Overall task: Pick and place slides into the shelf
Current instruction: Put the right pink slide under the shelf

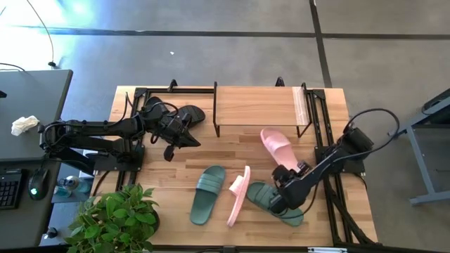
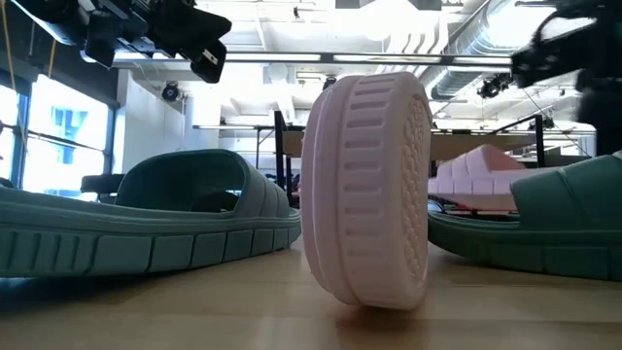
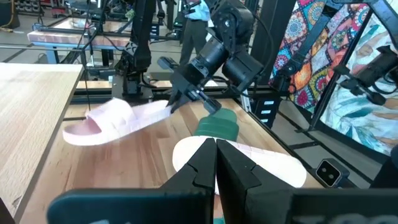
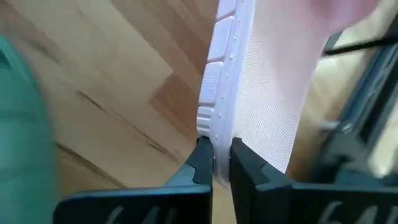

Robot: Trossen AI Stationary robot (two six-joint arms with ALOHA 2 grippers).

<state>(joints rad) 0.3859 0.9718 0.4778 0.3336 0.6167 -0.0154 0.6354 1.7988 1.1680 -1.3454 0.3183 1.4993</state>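
Note:
My right gripper (image 1: 290,171) is shut on a pale pink slide (image 1: 276,146), which hangs over the table just in front of the shelf (image 1: 256,105), a low wooden rack at the far middle. The second pink slide (image 1: 239,197) stands on its side edge near the table's middle. One green slide (image 1: 209,193) lies flat to its left. Another green slide (image 1: 271,200) lies under my right arm. A black slide (image 1: 190,114) lies beside my left arm. My left gripper (image 1: 191,139) hovers shut left of the shelf, with nothing between its fingers (image 3: 205,165). My right gripper pinches the pink slide's sole edge (image 4: 214,140) at one end between its two fingers, one finger on each face of the sole. The fingers slant down from the near right. The slide reaches out toward the shelf, strap up, off the table at the held end (image 3: 163,109).
A potted plant (image 1: 116,218) stands at the near left corner. Black frame rails (image 1: 320,133) run along the table's left and right sides. Bare wood lies between the shelf and the slides on the table.

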